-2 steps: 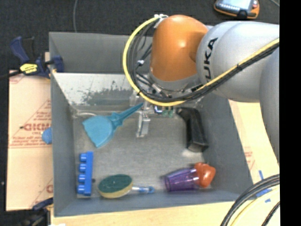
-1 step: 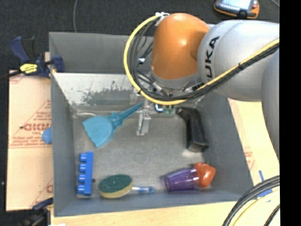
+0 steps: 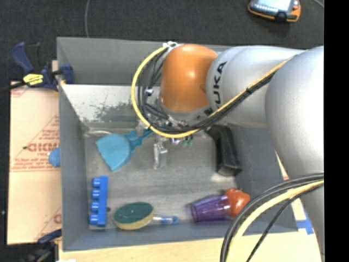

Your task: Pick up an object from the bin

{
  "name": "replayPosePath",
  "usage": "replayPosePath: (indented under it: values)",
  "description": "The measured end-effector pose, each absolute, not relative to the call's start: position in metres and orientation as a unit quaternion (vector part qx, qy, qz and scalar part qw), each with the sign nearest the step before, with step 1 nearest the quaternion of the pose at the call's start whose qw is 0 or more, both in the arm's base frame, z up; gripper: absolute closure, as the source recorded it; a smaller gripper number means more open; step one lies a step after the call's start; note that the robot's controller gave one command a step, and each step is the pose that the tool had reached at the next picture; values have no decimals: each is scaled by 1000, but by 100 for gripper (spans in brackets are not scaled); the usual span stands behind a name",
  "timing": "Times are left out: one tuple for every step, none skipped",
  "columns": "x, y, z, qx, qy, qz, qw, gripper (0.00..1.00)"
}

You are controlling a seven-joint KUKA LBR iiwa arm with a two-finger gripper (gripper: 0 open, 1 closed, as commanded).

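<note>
Evidently my gripper (image 3: pixel 159 156) hung low over bare floor near the middle of the grey bin (image 3: pixel 71 173), its fingers drawn narrow with nothing between them, so I judged that no pick had been made. The light-blue scoop (image 3: pixel 115 149) lay just beside it at nine o'clock, its handle turned toward the gripper, which I took for the likeliest handhold. The black block (image 3: pixel 226 149) lay at three o'clock, the scrub brush (image 3: pixel 132 215) at seven and the purple cup (image 3: pixel 210 209) at four, all well apart.
</note>
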State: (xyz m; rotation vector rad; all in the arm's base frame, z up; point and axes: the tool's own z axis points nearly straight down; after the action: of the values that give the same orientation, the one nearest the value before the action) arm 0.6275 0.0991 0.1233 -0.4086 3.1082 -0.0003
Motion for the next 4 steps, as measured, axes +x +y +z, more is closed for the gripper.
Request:
replayPosePath:
  values:
    - [640,100,143,-275,961,-1,5,0]
    - [653,123,101,-264,964,0,4,0]
    - [658,107,74,-407,913,-3,14,0]
    - [658,100,76,-355,935,0,12,100]
